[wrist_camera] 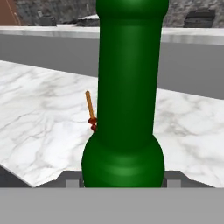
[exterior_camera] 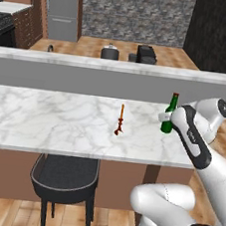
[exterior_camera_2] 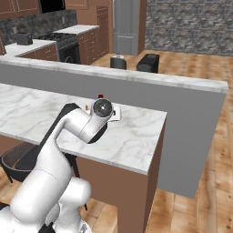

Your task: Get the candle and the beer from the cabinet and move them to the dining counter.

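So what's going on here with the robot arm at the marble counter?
The gripper is clasped around the beer, a green bottle that stands upright over the right end of the dining counter. Whether the bottle already rests on the marble is unclear. The candle already stands on the counter, apart from the bottle and to its left.

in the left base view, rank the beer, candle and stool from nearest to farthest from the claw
1. Beer: right at the claw, at the dining counter's right end.
2. Candle: upright mid-counter, left of the claw.
3. Stool: farthest, below the counter's front edge, lower left.
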Tool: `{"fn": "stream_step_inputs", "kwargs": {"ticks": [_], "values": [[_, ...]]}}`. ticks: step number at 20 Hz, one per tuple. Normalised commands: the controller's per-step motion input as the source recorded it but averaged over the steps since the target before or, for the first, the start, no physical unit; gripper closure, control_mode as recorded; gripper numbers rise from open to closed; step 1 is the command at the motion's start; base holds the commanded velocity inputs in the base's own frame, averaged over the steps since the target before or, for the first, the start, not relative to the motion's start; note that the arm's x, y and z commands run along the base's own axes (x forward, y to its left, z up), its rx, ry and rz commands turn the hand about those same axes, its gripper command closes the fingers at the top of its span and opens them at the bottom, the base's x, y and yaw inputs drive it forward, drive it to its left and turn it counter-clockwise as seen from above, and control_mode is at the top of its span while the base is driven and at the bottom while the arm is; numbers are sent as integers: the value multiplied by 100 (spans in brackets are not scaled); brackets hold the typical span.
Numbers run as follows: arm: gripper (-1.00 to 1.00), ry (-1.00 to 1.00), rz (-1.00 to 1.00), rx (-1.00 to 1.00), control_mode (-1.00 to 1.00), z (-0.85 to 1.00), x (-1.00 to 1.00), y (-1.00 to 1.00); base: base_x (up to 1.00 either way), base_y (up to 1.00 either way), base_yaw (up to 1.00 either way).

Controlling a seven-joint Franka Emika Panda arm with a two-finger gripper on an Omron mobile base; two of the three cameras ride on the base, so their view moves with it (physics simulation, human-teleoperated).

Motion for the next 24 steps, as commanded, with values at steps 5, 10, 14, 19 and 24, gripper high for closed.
{"fn": "stream_step_inputs", "kwargs": {"ticks": [5,10,14,19,24], "values": [[100,0,0,0,-100,-32,29,0,0,0,0],[100,0,0,0,-100,-37,24,0,0,0,0],[100,0,0,0,-100,-43,26,0,0,0,0],[100,0,0,-1,-100,-46,26,0,0,0,0],[100,0,0,-1,-100,-44,27,0,0,0,0]]}}
